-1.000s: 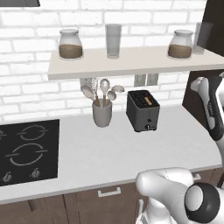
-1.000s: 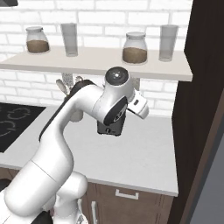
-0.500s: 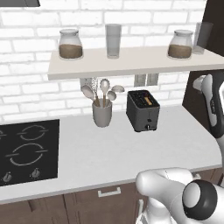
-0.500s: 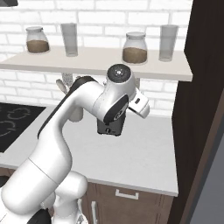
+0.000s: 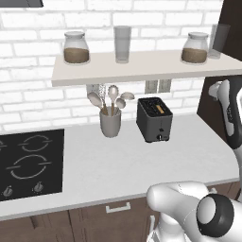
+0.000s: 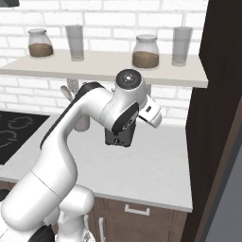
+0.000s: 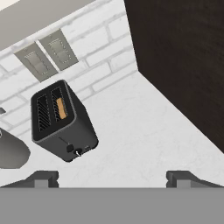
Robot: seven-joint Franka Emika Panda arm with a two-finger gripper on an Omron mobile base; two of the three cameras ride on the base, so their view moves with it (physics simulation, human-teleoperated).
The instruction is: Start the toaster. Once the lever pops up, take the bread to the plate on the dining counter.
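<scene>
A: What sits on that shelf (image 5: pixel 142 66)?
B: Two jars (image 5: pixel 76 47) with brown stuff, plus two glasses (image 5: pixel 122 44).
A: And below?
B: A utensil cup (image 5: pixel 110 124) beside the black hob (image 5: pixel 29 163), on the white worktop (image 5: pixel 142 165).

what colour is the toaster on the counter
Dark grey with a black top; the toaster shows best in the hand view.

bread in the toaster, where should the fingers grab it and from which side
Grip the bread by its top crust edge, coming straight down from above the toaster. It stands upright in one slot, so the slot walls hide its faces. The open gripper should put one finger on each flat face.
</scene>
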